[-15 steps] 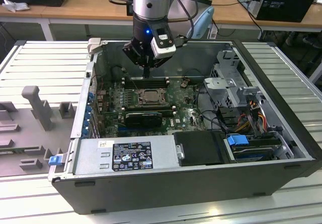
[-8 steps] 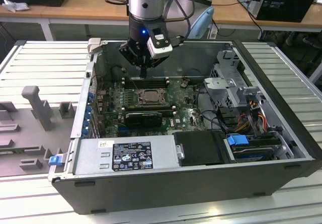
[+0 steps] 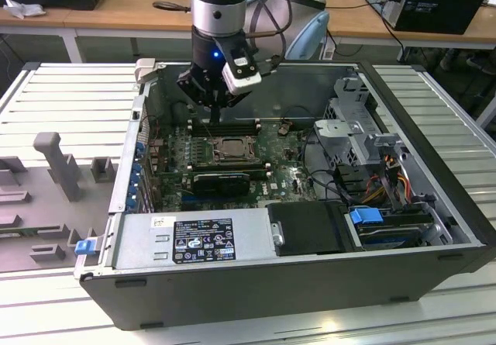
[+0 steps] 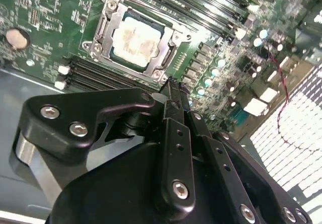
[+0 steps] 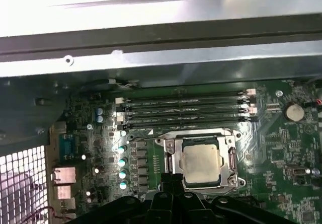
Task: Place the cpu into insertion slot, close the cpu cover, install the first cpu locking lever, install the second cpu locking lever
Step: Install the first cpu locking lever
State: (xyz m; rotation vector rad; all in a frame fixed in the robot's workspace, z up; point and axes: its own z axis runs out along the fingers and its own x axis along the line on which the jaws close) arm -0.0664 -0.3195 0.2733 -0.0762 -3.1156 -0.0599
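Note:
The cpu (image 4: 136, 40) lies flat in the insertion slot (image 3: 213, 150) on the green board, its silver-grey top up; the first wrist view also has the cpu (image 5: 201, 162). The cpu cover (image 5: 173, 153) lies down around the chip as a metal frame, and the cover (image 4: 168, 43) looks the same in the second wrist view. My black gripper (image 4: 173, 90) is shut with nothing in it. Its tip (image 5: 170, 177) hangs close beside one edge of the socket frame. In the exterior view the gripper (image 3: 215, 120) reaches down into the open case just behind the socket. I cannot make out how the locking levers stand.
Long black memory slots (image 5: 186, 108) run beside the socket, with the case's metal wall (image 5: 151, 58) beyond them. A black card (image 3: 221, 181), a power supply (image 3: 194, 240) and a drive cage (image 3: 349, 120) crowd the case. Grey fixtures (image 3: 58, 163) stand on the table at the exterior view's left.

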